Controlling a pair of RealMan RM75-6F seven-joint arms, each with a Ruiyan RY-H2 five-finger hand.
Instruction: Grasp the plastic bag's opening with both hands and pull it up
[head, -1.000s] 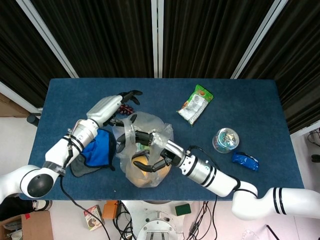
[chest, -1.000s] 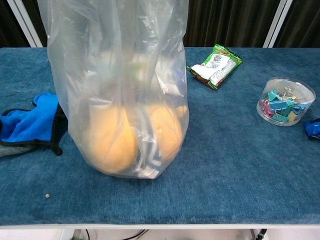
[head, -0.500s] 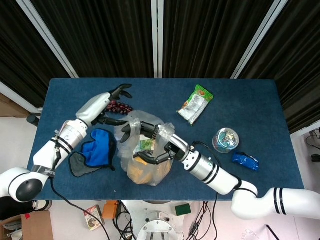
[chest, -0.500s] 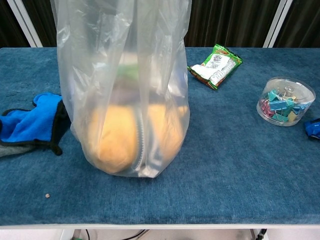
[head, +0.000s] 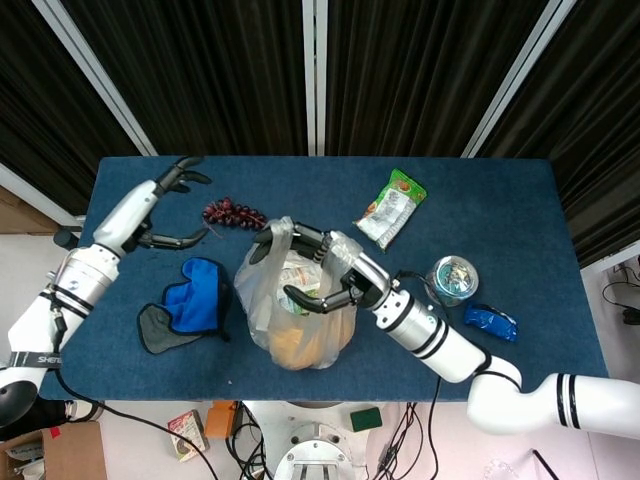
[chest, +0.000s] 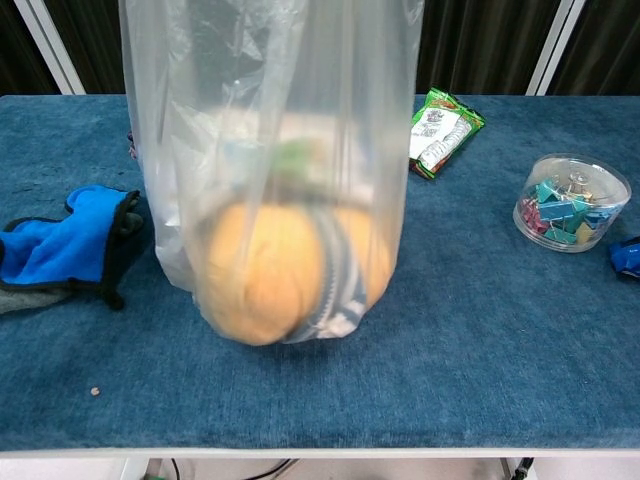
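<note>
Fingers of the right hand (head: 335, 275) grasp the clear plastic bag (head: 295, 300) mid-frame; left hand (head: 160, 205), upper left, is spread wide, holding nothing.

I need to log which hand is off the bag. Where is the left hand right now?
In the head view the left hand hovers open over the table's far left part, apart from the plastic bag, just left of the dark grapes and above the blue cloth.

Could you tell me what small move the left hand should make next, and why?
Probably bring the left hand back to the plastic bag opening: it hangs open, apart from the bag, which only the right hand holds.
</note>
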